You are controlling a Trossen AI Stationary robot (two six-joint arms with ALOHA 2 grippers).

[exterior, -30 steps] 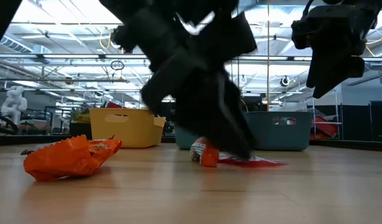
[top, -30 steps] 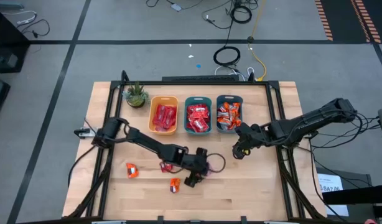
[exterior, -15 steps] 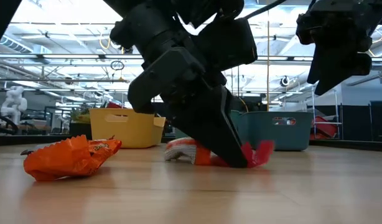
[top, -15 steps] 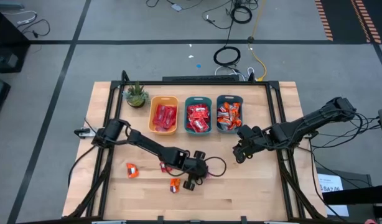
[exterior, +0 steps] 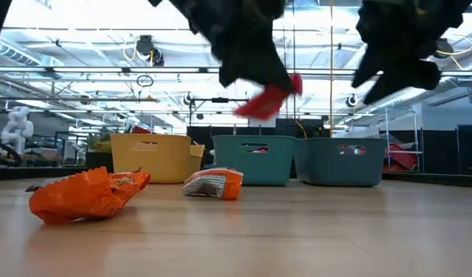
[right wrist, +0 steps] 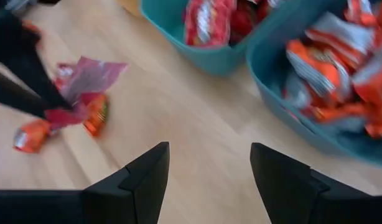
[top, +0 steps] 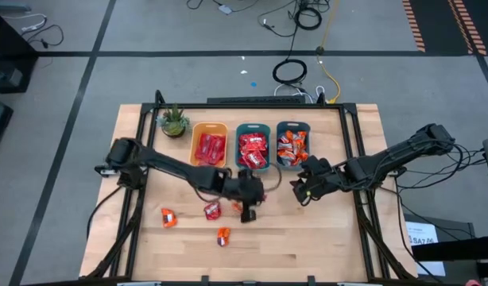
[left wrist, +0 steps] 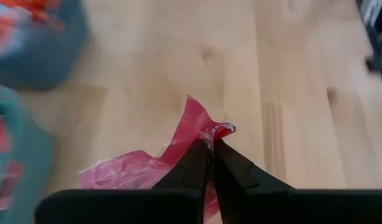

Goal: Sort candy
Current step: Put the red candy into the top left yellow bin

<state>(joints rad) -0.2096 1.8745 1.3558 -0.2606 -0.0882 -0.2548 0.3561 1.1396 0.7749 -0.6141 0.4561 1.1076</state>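
My left gripper (top: 245, 203) hangs above the middle of the table, shut on a pinkish-red flat candy packet (left wrist: 147, 171), which is also seen lifted in the low view (exterior: 267, 100). A red packet (top: 212, 210) and three orange pieces (top: 222, 236) (top: 168, 216) lie flat on the wood. My right gripper (top: 301, 191) hovers open, with nothing between its fingers, in front of the right teal bin (top: 292, 144). My left gripper pinches a crumpled edge of the packet (left wrist: 206, 132) between its two shut fingers. The fingers slant down from above. The packet hangs from them, clear of the table, and spreads out loosely to one side.
A yellow bin (top: 209, 147) and two teal bins (top: 253, 147) stand in a row at the far side, each holding candy. A small potted plant (top: 174, 121) stands at the far left corner. Bare wood lies along the near edge and at the right.
My left gripper has shut on the pinkish-red packet, risen and moved toward the far edge and the bins. The packet has come off the table and hangs clear. The orange piece that lay beside it stays on the wood.
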